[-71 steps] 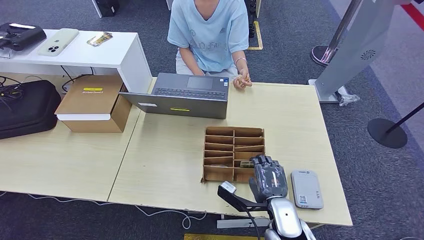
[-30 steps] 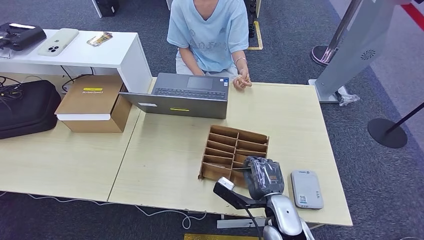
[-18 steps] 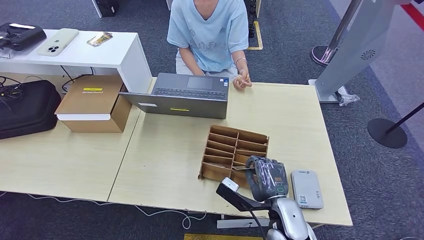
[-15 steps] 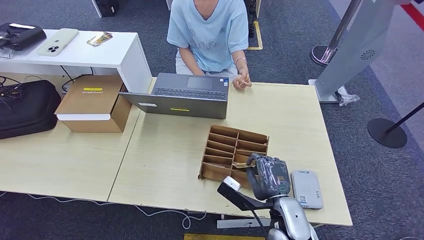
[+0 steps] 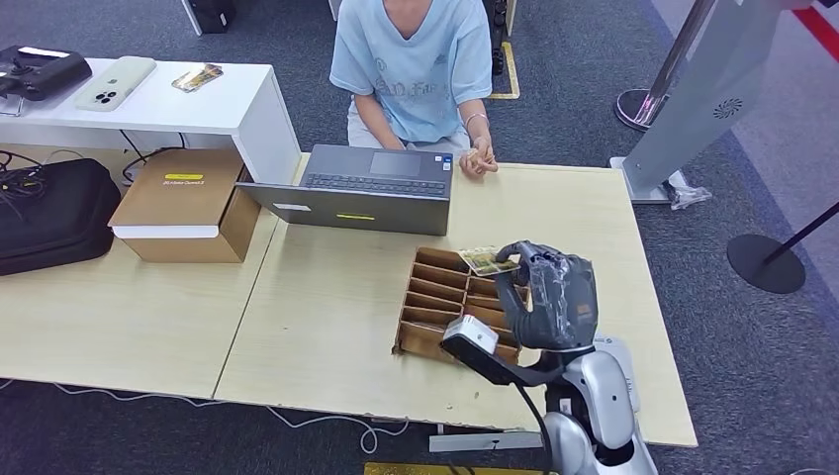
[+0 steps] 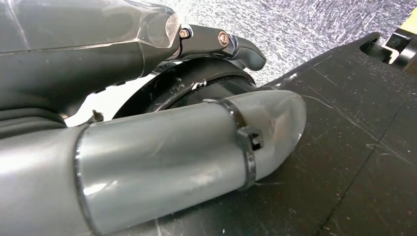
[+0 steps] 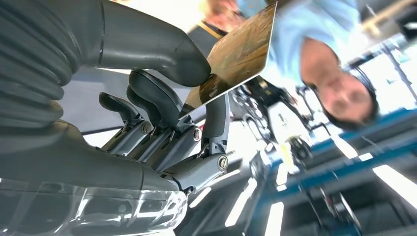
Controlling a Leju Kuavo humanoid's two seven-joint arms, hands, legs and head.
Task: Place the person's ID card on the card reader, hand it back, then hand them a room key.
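Pinching room key, right hand above divider box; left hand grip unclear.

You can't read the print on the room key pinched in the right hand; it's too small. That hand and arm cover the card reader at 5 o'clock on the table, plus the near-right cells of the cardboard organizer. The person is cut off above the shoulders at 12 o'clock
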